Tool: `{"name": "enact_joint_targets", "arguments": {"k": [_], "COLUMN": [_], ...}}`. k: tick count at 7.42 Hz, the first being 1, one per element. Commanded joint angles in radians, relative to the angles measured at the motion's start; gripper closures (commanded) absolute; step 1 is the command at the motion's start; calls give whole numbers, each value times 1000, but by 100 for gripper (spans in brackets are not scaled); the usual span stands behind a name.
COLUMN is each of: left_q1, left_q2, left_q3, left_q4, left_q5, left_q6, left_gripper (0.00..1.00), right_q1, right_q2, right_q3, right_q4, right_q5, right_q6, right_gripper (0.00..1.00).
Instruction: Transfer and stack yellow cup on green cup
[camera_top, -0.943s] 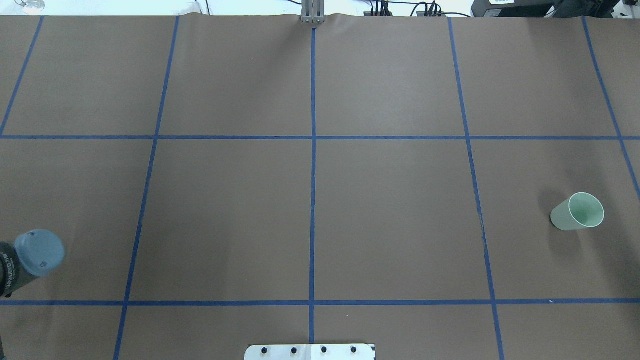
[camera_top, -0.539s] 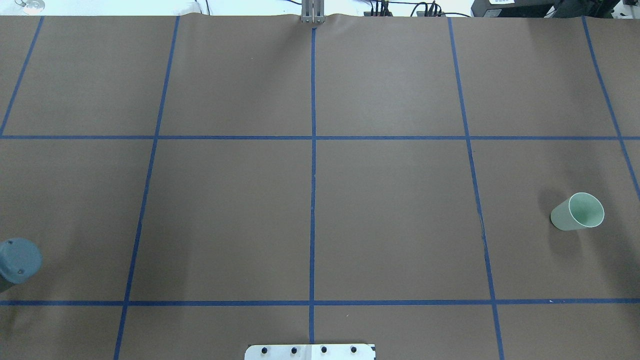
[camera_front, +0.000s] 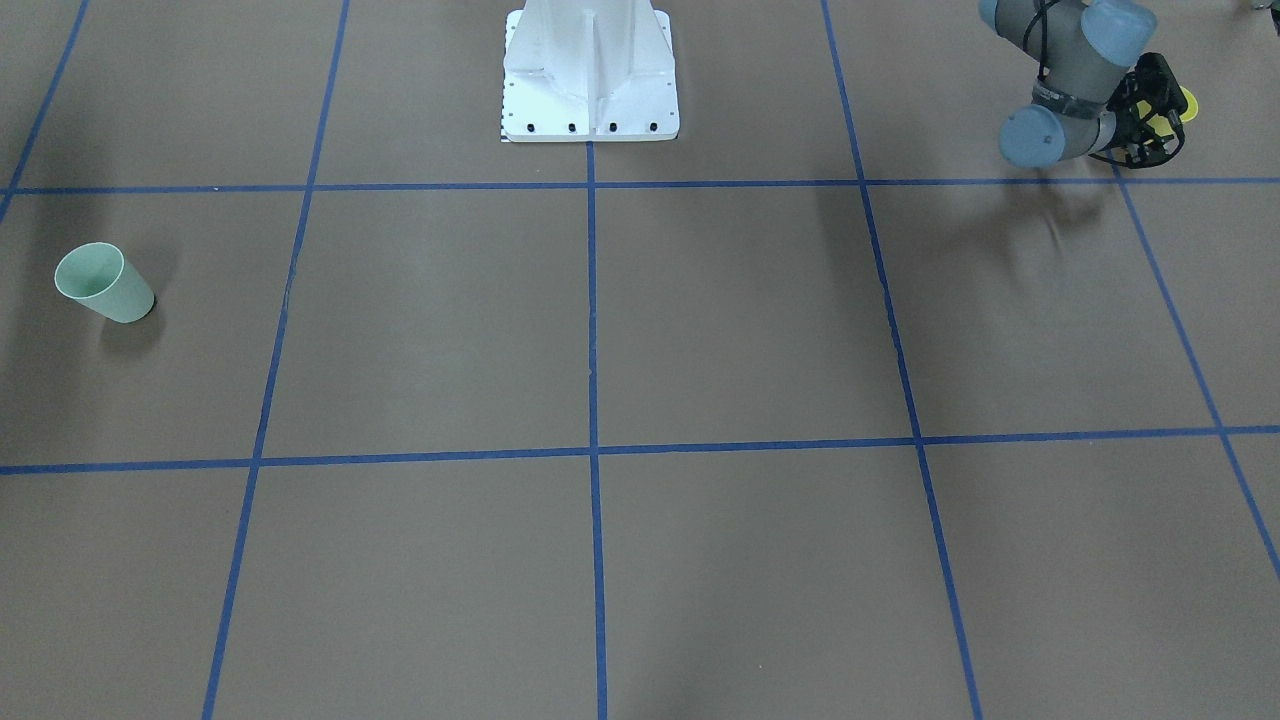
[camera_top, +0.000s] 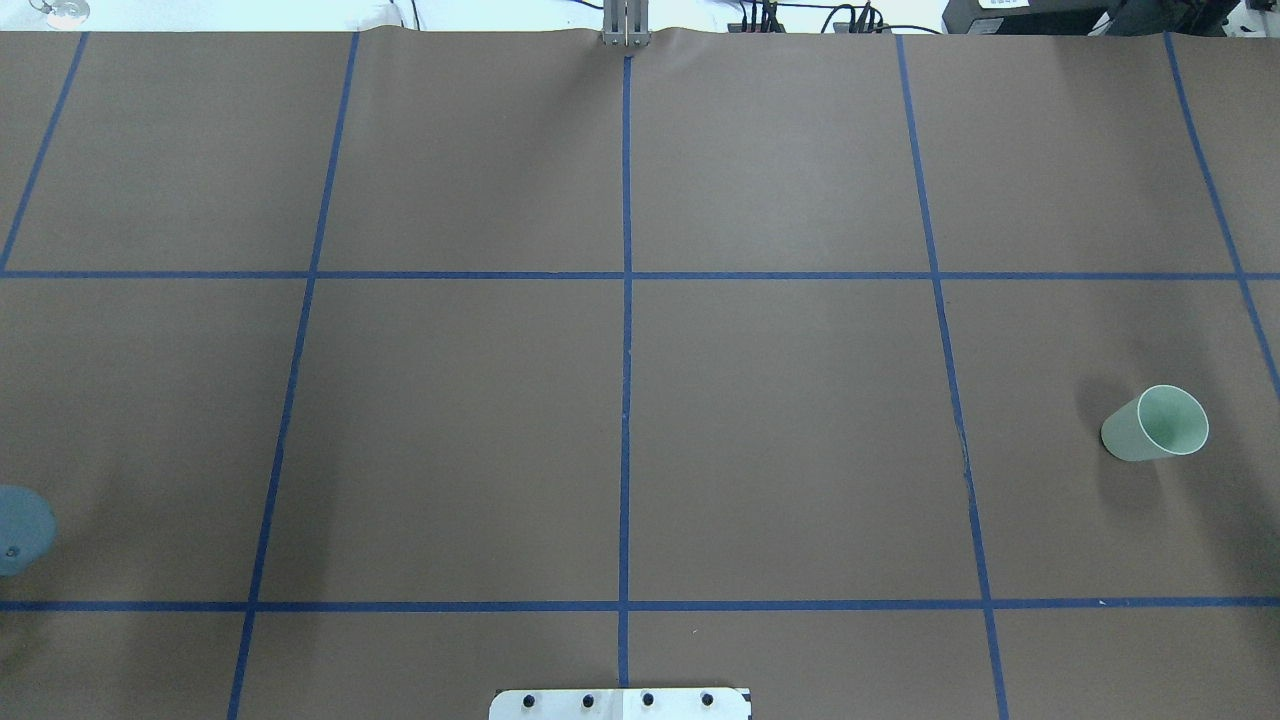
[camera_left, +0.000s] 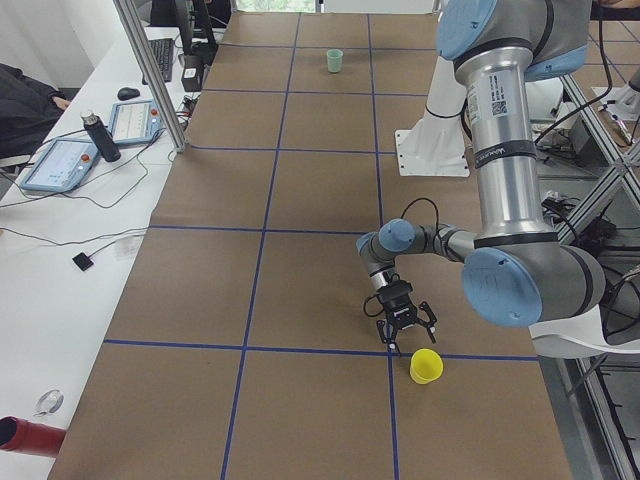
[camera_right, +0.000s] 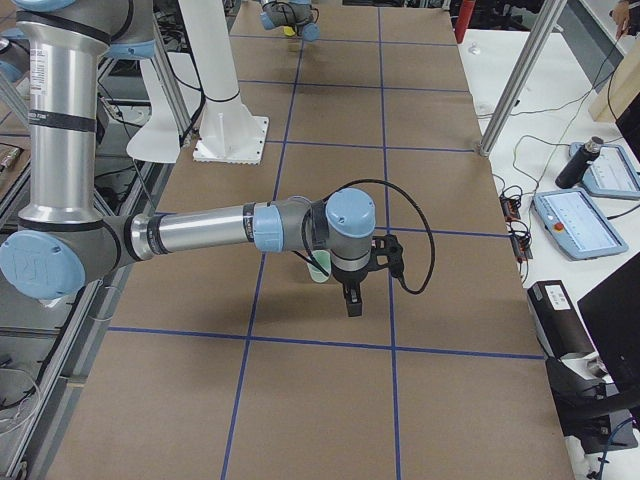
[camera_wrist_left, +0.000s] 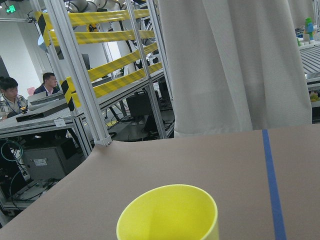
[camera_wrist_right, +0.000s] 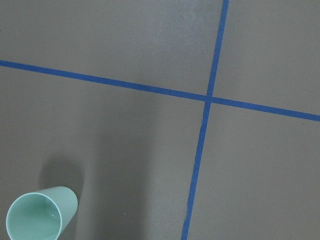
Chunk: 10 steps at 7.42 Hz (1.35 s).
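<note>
Two grippers: left gripper (camera_left: 405, 340) spread open, empty, yellow cup (camera_left: 426, 366) upright just beside its fingertips; right gripper (camera_right: 352, 305) above table near green cup (camera_top: 1155, 423), opening impossible to tell.

The bright yellow plastic cup (camera_wrist_left: 167, 212) is cut off at the left wrist view's lower edge and mostly hidden behind the left gripper (camera_front: 1165, 110) front-facing. The right arm's wrist (camera_right: 350, 235) partly covers the pale green plastic cup (camera_right: 318, 272).
</note>
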Motion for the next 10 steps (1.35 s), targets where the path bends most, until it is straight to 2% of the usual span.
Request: {"name": "enact_joint_targets", "arguments": {"k": [1, 4, 6, 10], "left_q1": [1, 7, 10, 23], "left_q2": [-7, -21, -29, -33], "left_q3": [33, 71, 135, 162], "left_q4": [-8, -25, -74, -76], "left_q5": [-3, -4, -4, -16], "left_q6": [-31, -54, -67, -93], "left_gripper": [0, 0, 0, 0], "right_q1": [0, 0, 2, 0], "right_q2": [-1, -2, -2, -1], "right_q3": [-1, -3, -3, -3], "right_q4": [-1, -1, -1, -1], "right_q5": [-1, -5, -5, -7], "right_q6": [-1, -7, -7, -7], "right_gripper": [1, 1, 1, 1]}}
